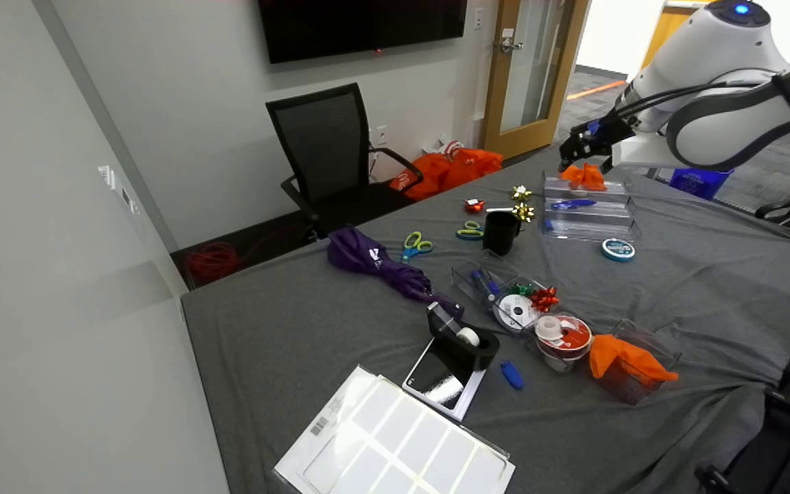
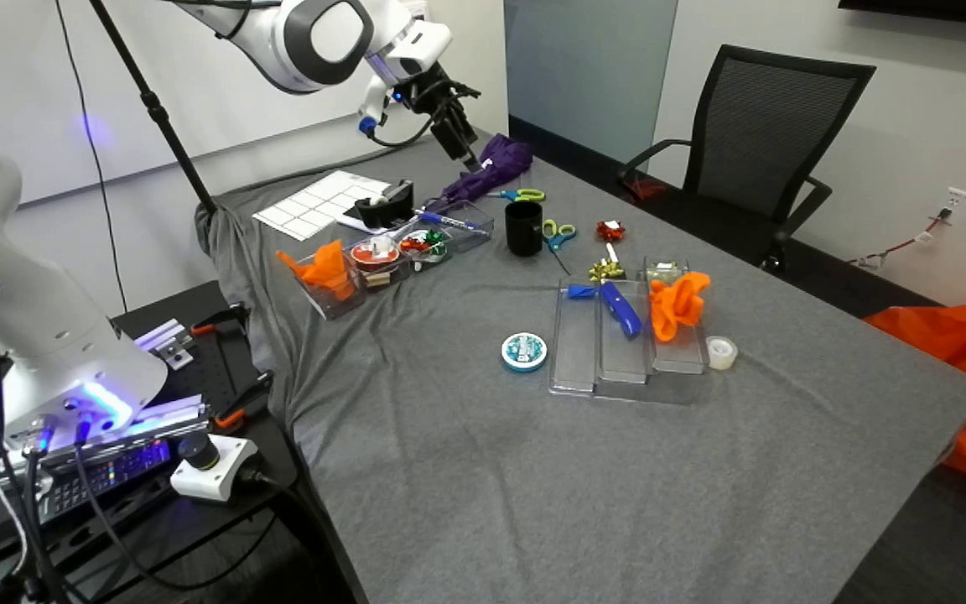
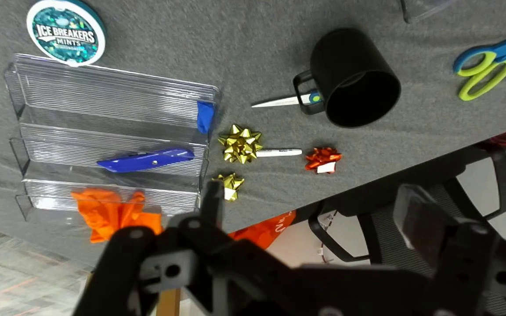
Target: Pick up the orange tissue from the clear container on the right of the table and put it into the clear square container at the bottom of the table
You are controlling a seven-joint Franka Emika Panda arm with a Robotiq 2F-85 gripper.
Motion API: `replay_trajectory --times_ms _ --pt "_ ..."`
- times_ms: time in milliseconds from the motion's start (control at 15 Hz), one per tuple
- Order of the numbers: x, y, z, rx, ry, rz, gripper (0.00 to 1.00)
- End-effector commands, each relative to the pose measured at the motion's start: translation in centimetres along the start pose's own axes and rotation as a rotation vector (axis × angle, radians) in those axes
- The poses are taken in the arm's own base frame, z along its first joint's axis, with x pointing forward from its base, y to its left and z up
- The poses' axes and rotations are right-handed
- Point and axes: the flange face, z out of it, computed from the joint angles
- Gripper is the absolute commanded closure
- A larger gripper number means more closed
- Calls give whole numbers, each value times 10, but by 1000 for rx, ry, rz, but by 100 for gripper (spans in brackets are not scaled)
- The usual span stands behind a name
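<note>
An orange tissue [image 1: 583, 178] rests in the last compartment of a clear stepped container [image 1: 590, 230]. Both also show in an exterior view, the tissue [image 2: 677, 306] bunched upright in the container [image 2: 573, 352]. In the wrist view the tissue [image 3: 114, 213] is left of my jaws, in the container [image 3: 103, 94]. Another orange tissue [image 2: 322, 267] sticks out of a clear square container [image 2: 330, 307] near the robot base; this container [image 1: 625, 392] is not clearly visible in the wrist view. My gripper [image 3: 312, 199] is open and empty, above the table and apart from the tissue.
A black mug [image 3: 358, 83], scissors [image 3: 488, 66], gold bow [image 3: 240, 144] and mint tin [image 3: 66, 33] stand around the stepped container. A clear divided tray [image 1: 467, 274], tape dispenser [image 1: 463, 343], blue object [image 1: 512, 374] and purple umbrella [image 1: 388, 267] lie farther along. A chair [image 2: 776, 134] stands beyond the table edge.
</note>
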Motion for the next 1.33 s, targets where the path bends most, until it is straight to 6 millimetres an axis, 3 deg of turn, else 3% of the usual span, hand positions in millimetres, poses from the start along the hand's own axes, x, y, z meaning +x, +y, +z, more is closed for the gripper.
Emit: replay_trajectory --times_ms 0,200,600,867,1067,1267 --pt "4 0 6 -1 1 2 0" --pt "13 0 16 -4 3 8 0" --pt "19 1 16 -7 -31 11 0" --pt "60 20 21 10 -58 85 0" --pt "97 48 30 -48 -68 131 0" --pt "123 73 51 -100 -58 169 0"
